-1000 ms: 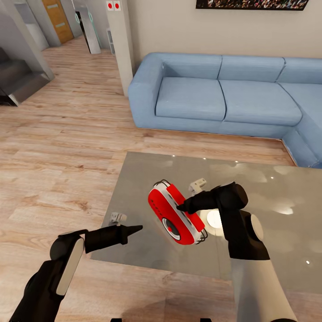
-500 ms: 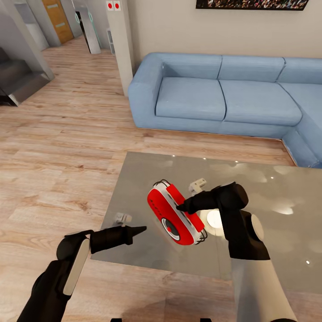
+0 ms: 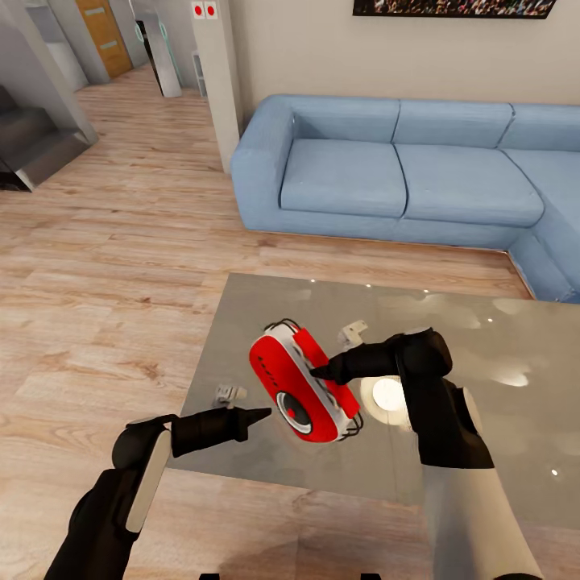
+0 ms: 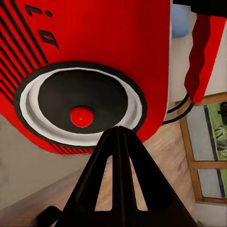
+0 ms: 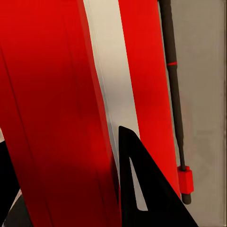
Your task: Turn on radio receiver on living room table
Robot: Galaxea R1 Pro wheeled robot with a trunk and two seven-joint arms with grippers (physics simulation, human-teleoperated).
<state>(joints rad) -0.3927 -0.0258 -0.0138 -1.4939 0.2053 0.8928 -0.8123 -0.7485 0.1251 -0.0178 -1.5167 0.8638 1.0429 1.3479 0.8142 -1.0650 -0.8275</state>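
The radio receiver (image 3: 300, 388) is off the tabletop (image 3: 483, 338), tilted in the air above its glossy grey surface, gripped by the right claw (image 3: 316, 372) across its top edge. In the right wrist view one dark finger (image 5: 142, 189) lies against the white band and the other is hidden by the red shell, so that claw is clenched on the radio.

It looks like a light, rigid plastic box with smooth, rounded, likely slippery sides. A pinch across the narrow body, where the band runs, seems the safest hold. The thin wire handle (image 5: 174, 94) looks too slight to bear a push.

The shell is bright red with a white middle band. Its face carries black ribs and a round dark dial (image 4: 81, 108) ringed in white, with a small red button (image 4: 82, 117) at the centre.

The left claw (image 4: 118, 130), its fingers pressed together to a point, sits just short of that button. A firm poke may twist the radio in the right claw's grip.
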